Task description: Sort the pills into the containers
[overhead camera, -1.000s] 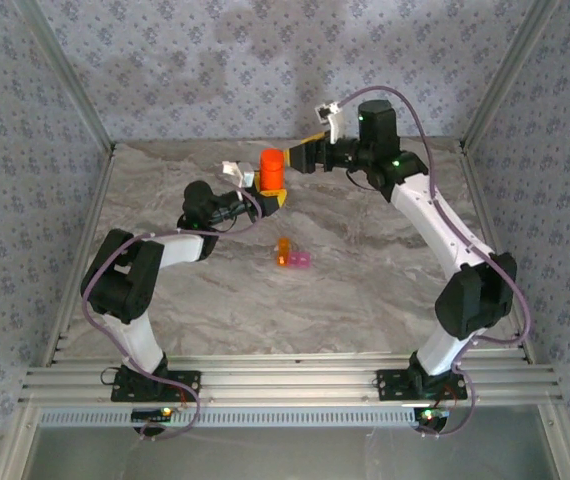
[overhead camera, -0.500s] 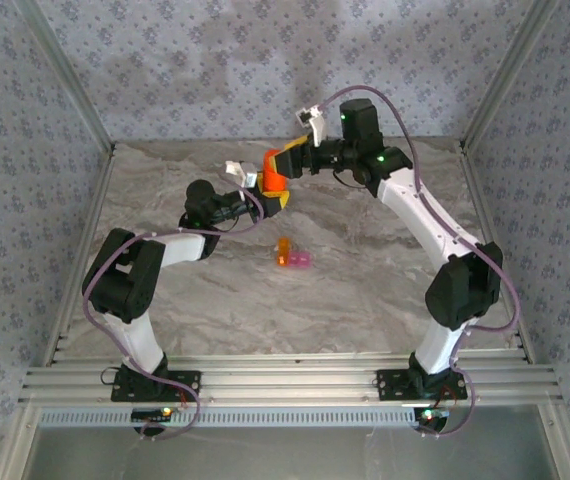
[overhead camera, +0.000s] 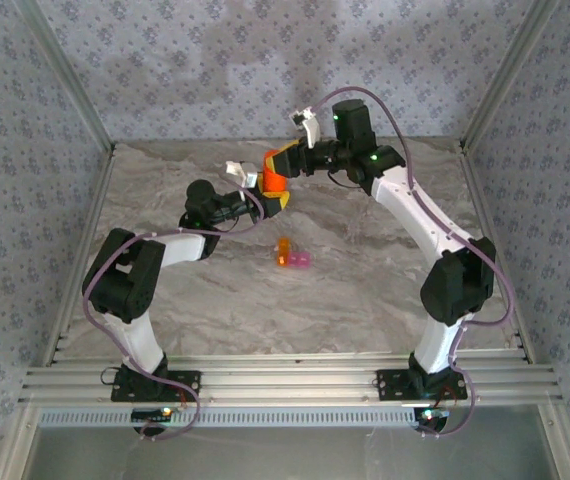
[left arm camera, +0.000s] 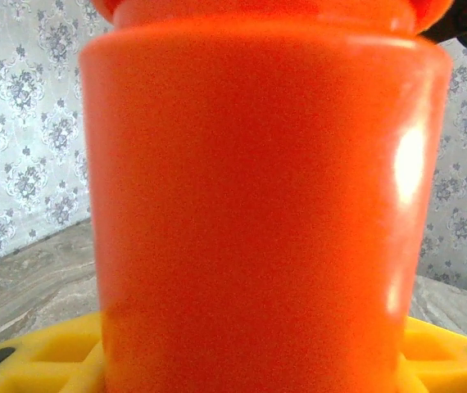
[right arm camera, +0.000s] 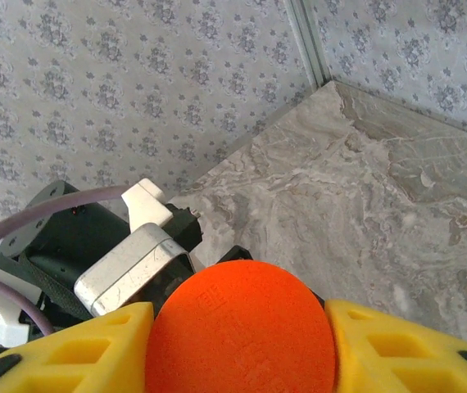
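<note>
An orange-red bottle (overhead camera: 274,181) is held upright in the air above the back of the table, and its body (left arm camera: 258,205) is very close in the left wrist view. My left gripper (overhead camera: 271,197) is shut on the lower body, yellow fingers (left arm camera: 45,356) on either side. My right gripper (overhead camera: 279,160) reaches in from the right at the top of the bottle. Its yellow fingers (right arm camera: 397,348) press both sides of the round orange cap (right arm camera: 240,323). The containers (overhead camera: 292,256), one orange and one pink, sit joined on the table in front of the bottle. The pills are hidden.
Patterned walls with metal corner posts (overhead camera: 65,75) close in the marble table (overhead camera: 365,290) on three sides. The left arm's wrist camera housing (right arm camera: 127,262) sits just behind the cap. Open tabletop lies around the containers.
My right gripper moved left from beside the bottle onto its cap and closed on it. The left arm and the bottle stayed put.
</note>
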Robot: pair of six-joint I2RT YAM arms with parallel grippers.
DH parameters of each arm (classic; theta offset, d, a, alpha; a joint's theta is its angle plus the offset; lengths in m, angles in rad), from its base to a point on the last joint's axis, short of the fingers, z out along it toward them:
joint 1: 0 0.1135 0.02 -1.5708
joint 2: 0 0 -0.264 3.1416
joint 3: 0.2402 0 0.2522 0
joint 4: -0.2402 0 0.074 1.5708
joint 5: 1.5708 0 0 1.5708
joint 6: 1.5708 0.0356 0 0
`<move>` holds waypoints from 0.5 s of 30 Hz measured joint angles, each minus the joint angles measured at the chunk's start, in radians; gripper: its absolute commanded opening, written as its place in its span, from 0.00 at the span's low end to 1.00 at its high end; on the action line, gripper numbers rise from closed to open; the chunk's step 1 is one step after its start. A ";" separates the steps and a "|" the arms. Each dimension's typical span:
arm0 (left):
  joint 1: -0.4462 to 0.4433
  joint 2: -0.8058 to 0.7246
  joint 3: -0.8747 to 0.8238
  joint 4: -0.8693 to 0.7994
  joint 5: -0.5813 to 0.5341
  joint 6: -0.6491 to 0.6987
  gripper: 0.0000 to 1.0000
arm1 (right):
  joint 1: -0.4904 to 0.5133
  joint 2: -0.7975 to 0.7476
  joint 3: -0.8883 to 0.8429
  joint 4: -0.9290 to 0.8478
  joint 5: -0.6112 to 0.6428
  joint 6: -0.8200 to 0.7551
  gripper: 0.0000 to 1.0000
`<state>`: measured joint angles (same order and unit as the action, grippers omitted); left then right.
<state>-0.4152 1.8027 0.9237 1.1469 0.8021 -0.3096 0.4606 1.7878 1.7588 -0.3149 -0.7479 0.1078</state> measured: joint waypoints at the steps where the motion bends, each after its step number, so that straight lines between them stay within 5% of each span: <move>1: 0.000 0.000 0.000 0.000 0.000 0.000 0.00 | -0.001 0.000 0.001 -0.002 0.000 0.000 0.41; 15: 0.000 0.000 -0.004 -0.095 -0.031 0.058 0.00 | 0.026 -0.010 -0.055 0.021 0.116 0.026 0.30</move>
<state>-0.4156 1.8023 0.9199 1.0519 0.7708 -0.2516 0.4862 1.7779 1.7042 -0.2935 -0.6319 0.1341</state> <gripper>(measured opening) 0.527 0.463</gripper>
